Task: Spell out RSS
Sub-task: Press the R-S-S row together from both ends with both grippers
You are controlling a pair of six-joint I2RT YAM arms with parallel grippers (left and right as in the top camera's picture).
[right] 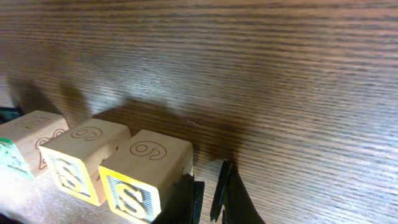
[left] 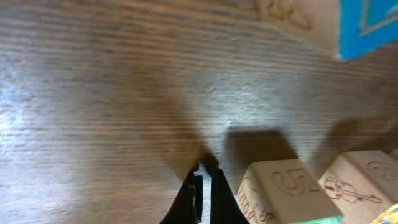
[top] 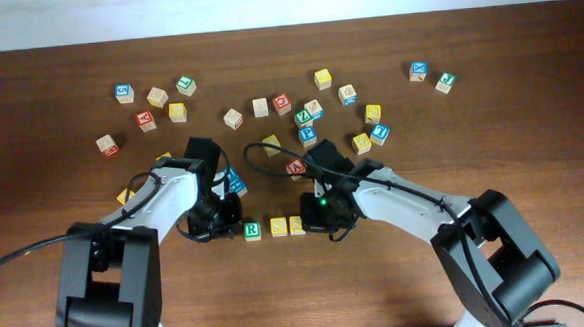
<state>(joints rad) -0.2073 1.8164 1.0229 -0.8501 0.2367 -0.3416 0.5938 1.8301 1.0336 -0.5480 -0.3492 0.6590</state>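
Right gripper: its dark fingers sit closest in the right wrist view, drawn almost together with only a thin slit between them and nothing in that slit. The fingertips are low over the table. One finger stands just beside the end of the block row. Contact with that block cannot be confirmed.

Block row: three wooden blocks lie in a straight line at the near centre of the table, side by side, with a clear gap between the R and the first S. In the overhead view they read, left to right, R block, first S block, second S block. All three sit flat with their letter faces up. The R is green and the two S letters are yellow.

Left gripper: it is low at the R end of the row, just beside the R block. In the left wrist view its fingers are pressed close together and grip nothing.

Both arms converge on the row from opposite ends, and neither touches the middle block.

Surroundings: loose blocks are scattered across the far half of the table, well apart from the row. A blue block lies close behind the left arm.
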